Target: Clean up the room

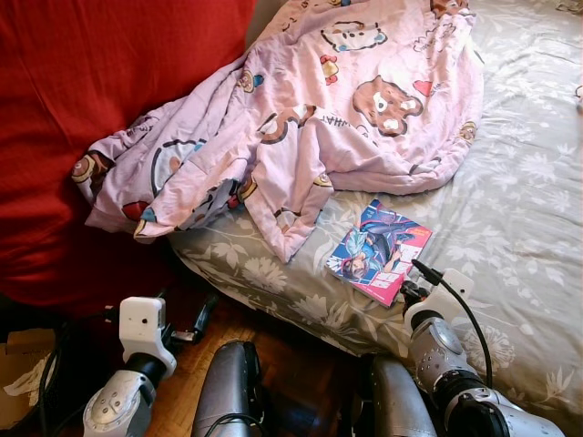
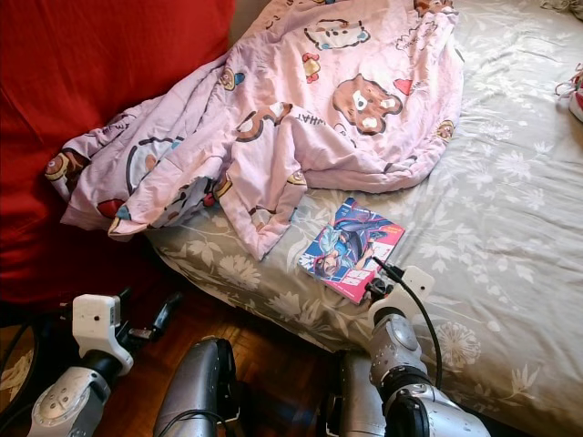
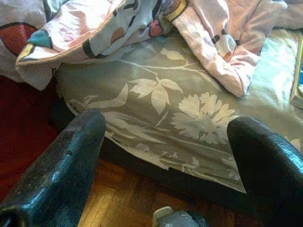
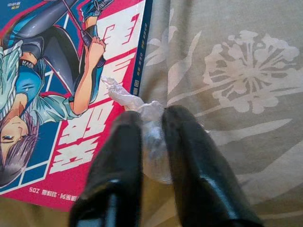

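Note:
A comic book [image 1: 381,248] with a blue and pink cover lies on the bed's grey floral sheet [image 1: 510,200], near its front edge. My right gripper [image 4: 151,118] sits at the book's near corner, shut on a small crumpled piece of clear plastic [image 4: 142,106] that reaches onto the cover. The same gripper [image 1: 410,291] shows just below the book. A pink bear-print blanket [image 1: 346,100] is bunched across the bed and hangs over its left corner. My left gripper [image 3: 165,123] hangs open above the wood floor, facing the bed's side, with nothing between its fingers.
A large red fabric mass [image 1: 91,73] stands left of the bed. Wood floor [image 1: 228,319] shows below the bed edge. A cardboard box [image 1: 23,364] with paper sits at the lower left. A red and white item [image 2: 576,96] lies at the bed's far right.

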